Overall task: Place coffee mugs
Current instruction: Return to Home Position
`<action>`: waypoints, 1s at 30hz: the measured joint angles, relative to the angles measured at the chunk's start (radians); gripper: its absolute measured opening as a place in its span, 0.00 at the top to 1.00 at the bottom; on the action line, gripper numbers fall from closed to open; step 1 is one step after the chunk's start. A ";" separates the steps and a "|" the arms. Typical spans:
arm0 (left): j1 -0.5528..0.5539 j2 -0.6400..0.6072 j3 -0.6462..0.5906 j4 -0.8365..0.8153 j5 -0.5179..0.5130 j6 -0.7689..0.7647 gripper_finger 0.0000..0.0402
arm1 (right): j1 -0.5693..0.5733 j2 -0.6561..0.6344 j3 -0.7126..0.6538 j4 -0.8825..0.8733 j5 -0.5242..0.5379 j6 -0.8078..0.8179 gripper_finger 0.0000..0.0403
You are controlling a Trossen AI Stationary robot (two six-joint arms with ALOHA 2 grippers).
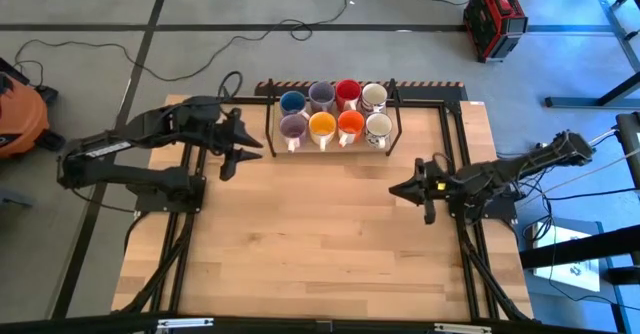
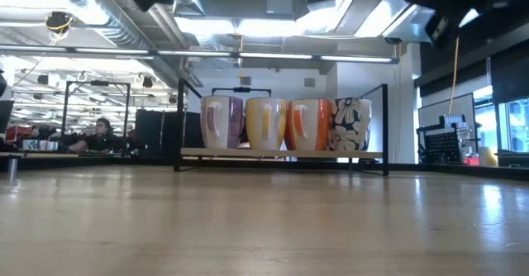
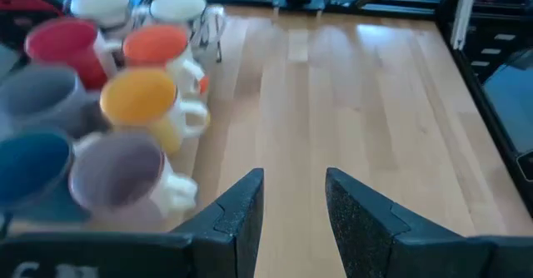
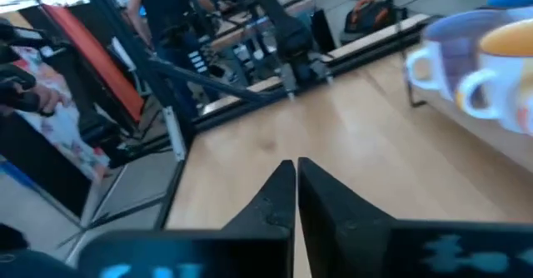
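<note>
Pale wooden tabletop (image 2: 264, 226) filled the low view's foreground with no mug on it. Beyond it, a low black wire-framed shelf (image 2: 281, 153) at the table's far edge carried a front row of four upright mugs side by side: a lilac-purple ceramic mug (image 2: 221, 123), a yellow-orange mug (image 2: 265, 124), an orange mug (image 2: 307, 125) and a white flower-patterned mug (image 2: 351, 124). From above, a second row stood behind them: a blue mug (image 1: 292, 102), a second lilac mug (image 1: 322, 96), a red mug (image 1: 347, 94) and a cream mug (image 1: 373, 97). With all eight on the shelf, the placing looked complete, and probably only parking the arms was left. The left gripper (image 1: 240, 154) hung just beside the shelf's left end, near the lilac-purple ceramic mug, its two dark fingers parted and holding nothing. The right gripper (image 1: 397, 188) hovered over bare table, well apart from the shelf, its fingers pressed together and empty.
</note>
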 joint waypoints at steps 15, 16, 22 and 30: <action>-0.002 -0.139 -0.211 0.172 0.110 -0.031 0.69 | -0.017 -0.160 -0.081 -0.053 -0.012 -0.189 0.95; 0.002 -0.158 -0.247 0.207 0.135 -0.027 0.69 | -0.017 -0.171 -0.098 -0.039 -0.010 -0.198 0.95; 0.017 -0.270 -0.419 0.381 0.168 -0.018 0.69 | -0.017 -0.256 -0.213 0.044 -0.019 -0.243 0.95; 0.033 -0.421 -0.561 0.431 0.139 -0.034 0.69 | -0.017 -0.382 -0.357 0.141 -0.017 -0.249 0.95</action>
